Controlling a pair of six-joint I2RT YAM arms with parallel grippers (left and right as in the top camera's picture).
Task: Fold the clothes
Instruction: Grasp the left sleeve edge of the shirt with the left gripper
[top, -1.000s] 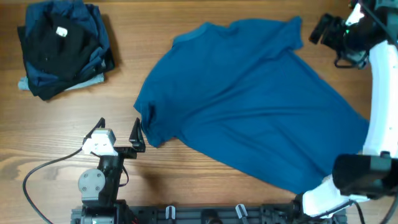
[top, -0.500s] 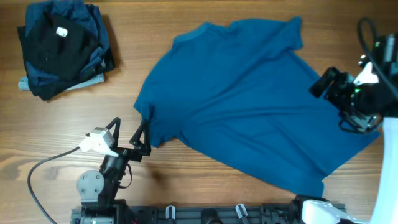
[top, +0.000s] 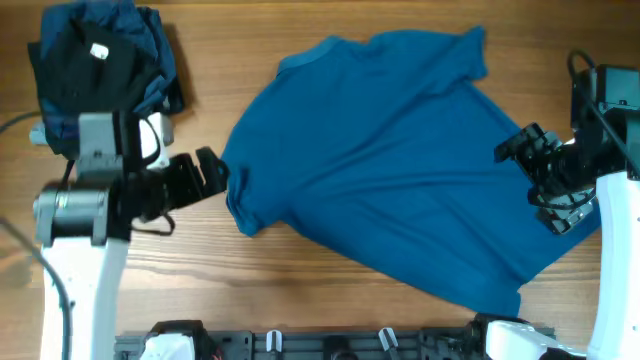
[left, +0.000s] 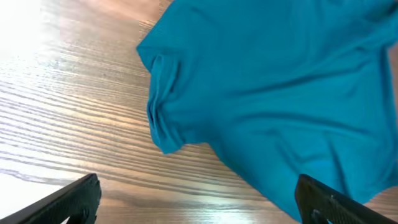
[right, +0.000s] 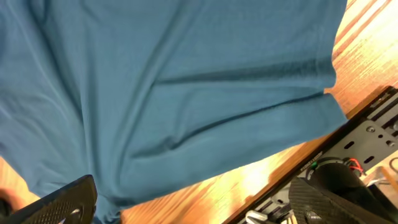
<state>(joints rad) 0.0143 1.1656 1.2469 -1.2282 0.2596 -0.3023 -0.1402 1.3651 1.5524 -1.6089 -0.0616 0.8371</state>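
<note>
A blue polo shirt (top: 400, 150) lies spread flat across the middle of the wooden table, collar to the upper left, hem to the lower right. It also shows in the left wrist view (left: 273, 81) and the right wrist view (right: 168, 93). My left gripper (top: 213, 172) is open and empty, just left of the shirt's bunched left sleeve (left: 163, 118). My right gripper (top: 535, 165) is open and empty, above the shirt's right side near its hem.
A pile of dark folded clothes (top: 100, 75) sits at the table's far left corner. The table's front edge carries a black rail with mounts (top: 340, 345). Bare wood (top: 300, 290) lies in front of the shirt.
My left arm has risen a little and turned beside the shirt's left sleeve. My right arm has come down from the far right corner over the shirt's right side.
</note>
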